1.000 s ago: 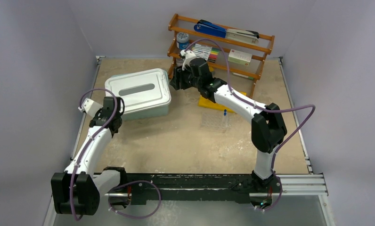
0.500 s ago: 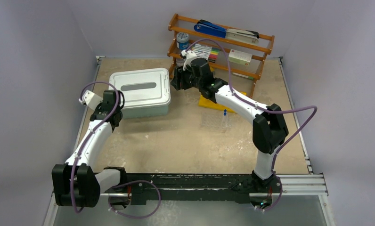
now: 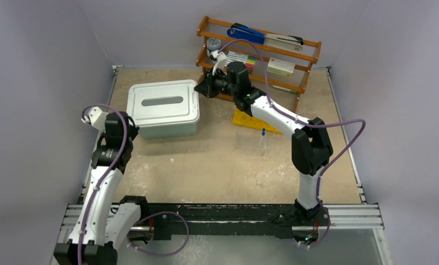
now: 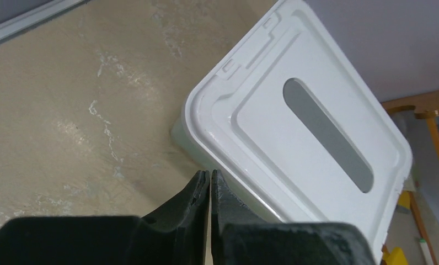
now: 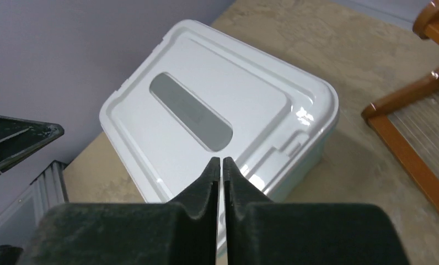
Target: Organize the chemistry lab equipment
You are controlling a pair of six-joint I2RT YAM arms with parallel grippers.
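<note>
Left arm is being drawn back to 8 o'clock of the bin (image 3: 151,116); left gripper (image 4: 210,175) and right gripper (image 5: 221,163) are being held pinched together, empty. Clear rack (image 3: 252,142), 4 o'clock of the bin, is being judged light and brittle: rim grasp advised.

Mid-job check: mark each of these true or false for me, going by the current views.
1. The left gripper and the right gripper are both shut and empty. True.
2. The bin has its lid off. False: the white lid sits on it.
3. The yellow rack stands on the wooden shelf. False: it lies on the table by the shelf's foot.
4. The blue stapler lies on the shelf's top tier. True.
</note>
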